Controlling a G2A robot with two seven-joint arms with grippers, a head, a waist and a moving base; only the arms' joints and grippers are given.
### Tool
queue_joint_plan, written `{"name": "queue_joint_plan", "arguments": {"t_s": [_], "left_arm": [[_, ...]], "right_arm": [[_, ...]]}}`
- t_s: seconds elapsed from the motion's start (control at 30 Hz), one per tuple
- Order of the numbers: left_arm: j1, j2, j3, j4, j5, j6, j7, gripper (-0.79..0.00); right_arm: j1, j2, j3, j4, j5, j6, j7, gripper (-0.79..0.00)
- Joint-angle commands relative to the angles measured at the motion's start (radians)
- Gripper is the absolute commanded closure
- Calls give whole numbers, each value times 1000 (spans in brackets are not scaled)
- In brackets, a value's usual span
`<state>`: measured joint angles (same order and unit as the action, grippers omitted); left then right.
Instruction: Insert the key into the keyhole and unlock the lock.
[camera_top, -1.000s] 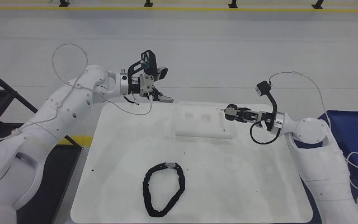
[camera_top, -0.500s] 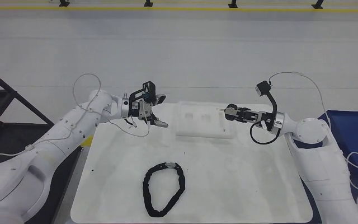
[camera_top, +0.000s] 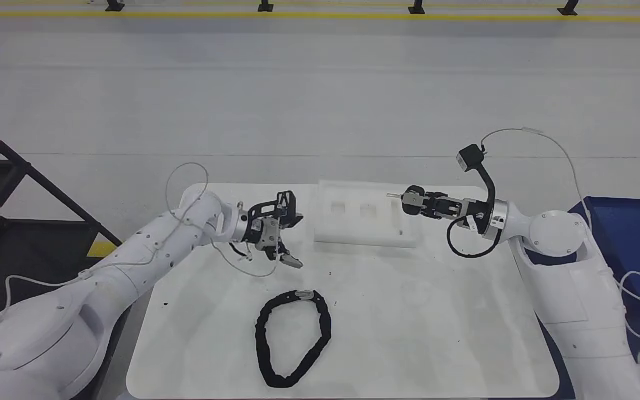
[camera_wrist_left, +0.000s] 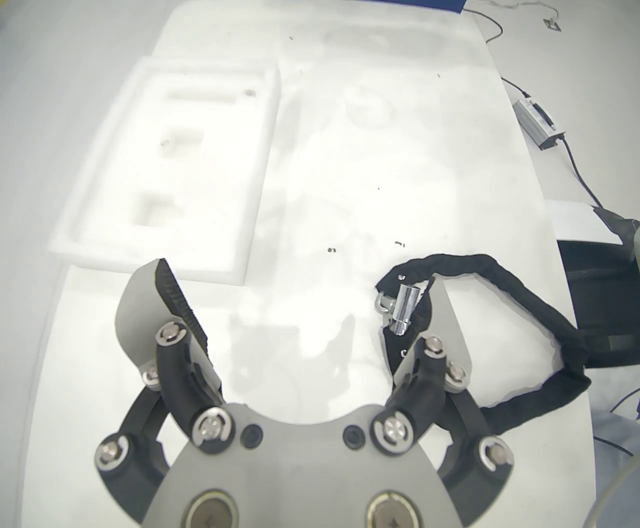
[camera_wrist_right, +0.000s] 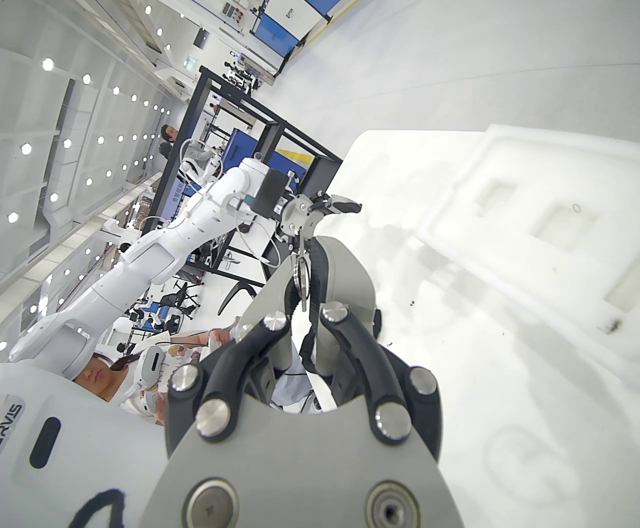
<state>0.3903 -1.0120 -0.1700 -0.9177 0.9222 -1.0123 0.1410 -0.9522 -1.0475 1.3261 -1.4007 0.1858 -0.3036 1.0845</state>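
**Though gripped and ready, nowhere near insertion yet**

Though far from its target, already in hand: key (camera_wrist_right: 301, 277) pinched flat between the pressed-together fingers of the right gripper (camera_top: 412, 200), thin tip poking out, held aloft above the right end of the foam tray (camera_top: 365, 218). So, pick-up done.

Well apart from that, lock (camera_top: 292, 335): a black fabric-sleeved chain loop lying flat on the near middle of the table (camera_top: 480, 330), closed by the look of it. At the loop's far end, a short silver lock cylinder (camera_wrist_left: 404, 309) resting on the tabletop. Keyhole too small to make out, so its facing unknown.

Still well above the table and coming down beyond that cylinder, left gripper (camera_wrist_left: 300, 295) spread wide and holding nothing. One finger lined up with the cylinder in the left wrist view, but still well short of touching.

Judged early in the job. Left to do, most likely: taking hold of the cylinder to steady it and turn its opening toward the key, carrying the key across from the tray to the lock, lining up the tip, pushing in, turning, and freeing the chain end.
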Motion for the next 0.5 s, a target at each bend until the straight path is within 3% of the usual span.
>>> {"name": "queue_joint_plan", "arguments": {"t_s": [0.0, 0.13, 0.47], "left_arm": [[7, -4, 0, -6, -11, 0, -35, -785], [10, -9, 0, -29, -26, 0, -114, -785], [10, -9, 0, -29, -26, 0, -114, -785]], "right_arm": [[0, 0, 0, 0, 0, 0, 0, 0], [0, 0, 0, 0, 0, 0, 0, 0], [0, 0, 0, 0, 0, 0, 0, 0]]}}
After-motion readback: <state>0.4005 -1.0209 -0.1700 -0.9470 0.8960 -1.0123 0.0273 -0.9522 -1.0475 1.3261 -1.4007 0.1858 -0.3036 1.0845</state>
